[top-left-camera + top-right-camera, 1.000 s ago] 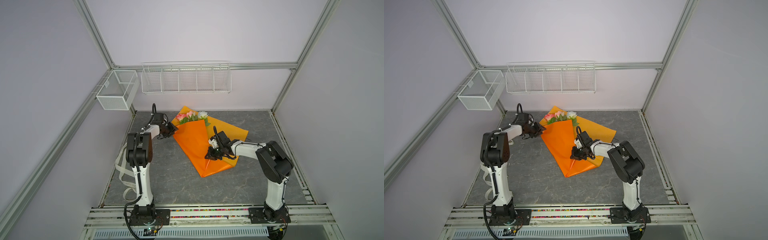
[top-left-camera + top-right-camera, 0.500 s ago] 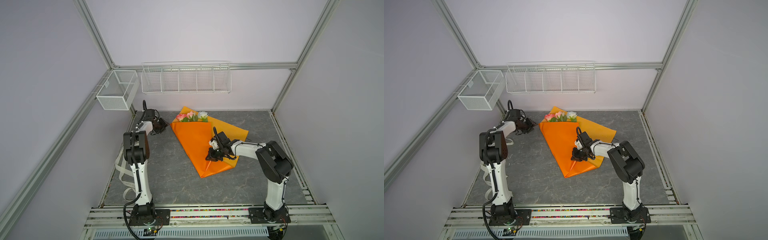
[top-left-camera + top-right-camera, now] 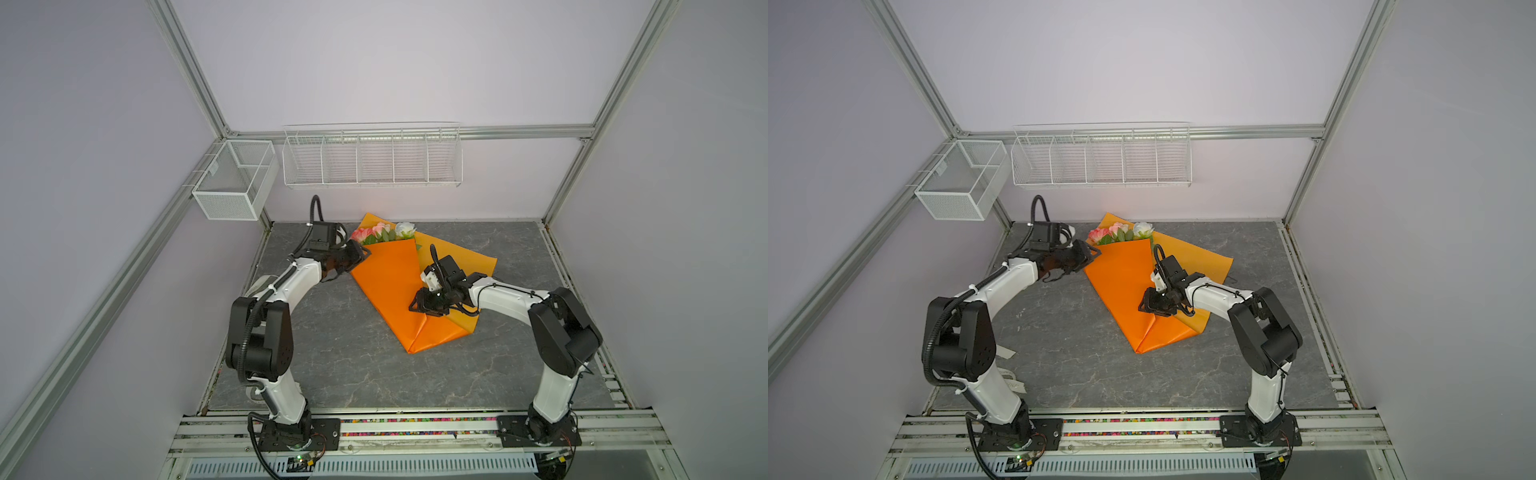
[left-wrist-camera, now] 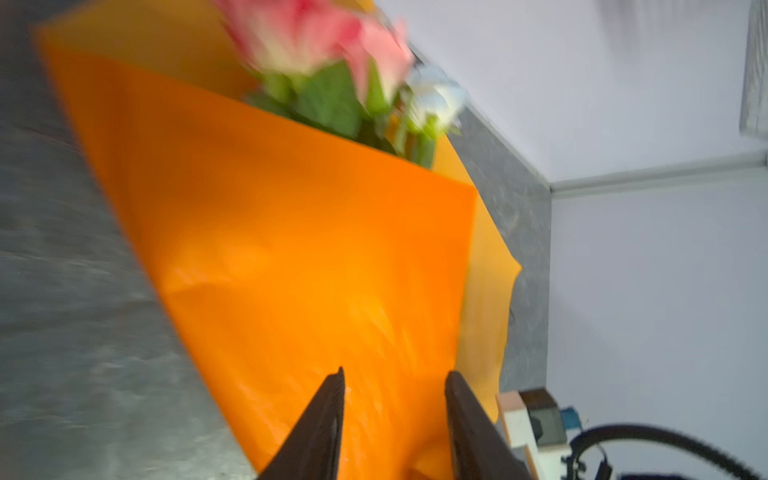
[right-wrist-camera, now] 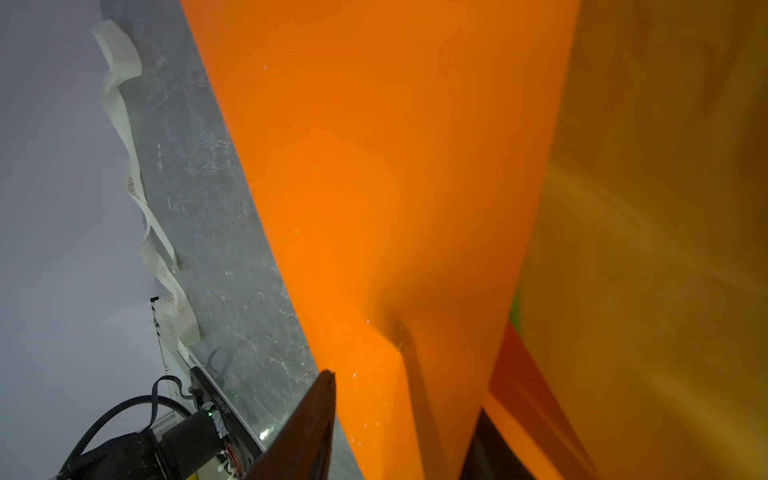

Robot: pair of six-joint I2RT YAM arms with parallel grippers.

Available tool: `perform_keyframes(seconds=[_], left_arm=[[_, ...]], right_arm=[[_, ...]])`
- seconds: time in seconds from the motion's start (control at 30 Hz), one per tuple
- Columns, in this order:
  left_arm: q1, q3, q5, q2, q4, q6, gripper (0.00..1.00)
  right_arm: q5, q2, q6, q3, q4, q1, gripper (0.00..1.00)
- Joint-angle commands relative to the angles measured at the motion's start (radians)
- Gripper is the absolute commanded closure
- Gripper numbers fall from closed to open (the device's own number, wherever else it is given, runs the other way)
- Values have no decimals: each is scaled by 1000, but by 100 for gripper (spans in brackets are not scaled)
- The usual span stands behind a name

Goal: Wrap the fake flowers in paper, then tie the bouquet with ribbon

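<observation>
The bouquet [image 3: 390,282] lies flat on the grey table as a long cone of orange paper, its point toward the front. The fake flowers [image 3: 382,232], pink and white roses with green leaves, stick out of its far end. My left gripper [image 3: 361,254] is at the paper's far left corner beside the flowers. In the left wrist view it [image 4: 395,372] stands open, with orange paper [image 4: 311,249] filling the gap. My right gripper [image 3: 415,306] rests on the cone's right side. It [image 5: 405,390] is open astride a raised fold of paper [image 5: 395,166].
A cream printed ribbon [image 5: 124,137] lies loose along the table's left edge, partly behind my left arm [image 3: 1009,353]. Two white wire baskets hang on the walls, one long [image 3: 372,158] and one at the left corner [image 3: 235,183]. A flat paper flap [image 3: 465,259] spreads to the right.
My right gripper, shut on the paper a second ago, has opened in place. My left gripper swung back toward the far left wall, then returned to the paper's corner by the flowers.
</observation>
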Motion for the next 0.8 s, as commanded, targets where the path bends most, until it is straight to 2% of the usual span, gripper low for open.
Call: perform_keyframes(seconds=[0.0, 0.07, 0.2, 0.37, 0.5, 0.77], left_arm=[[-141, -92, -8, 23, 63, -65, 60], [-223, -112, -36, 49, 92, -101, 61], [-310, -152, -64, 82, 133, -156, 63], [-380, -162, -18, 114, 129, -159, 68], [-420, -191, -38, 97, 114, -156, 69], [-479, -332, -32, 71, 204, -230, 72]], right_arm=[[42, -38, -20, -7, -62, -6, 50], [80, -83, -19, -36, -65, -8, 46], [175, -178, -35, -86, -128, -41, 41], [148, -262, -45, -175, -141, -111, 41], [154, -302, -60, -230, -160, -149, 41], [75, -341, -82, -344, -124, -339, 41]])
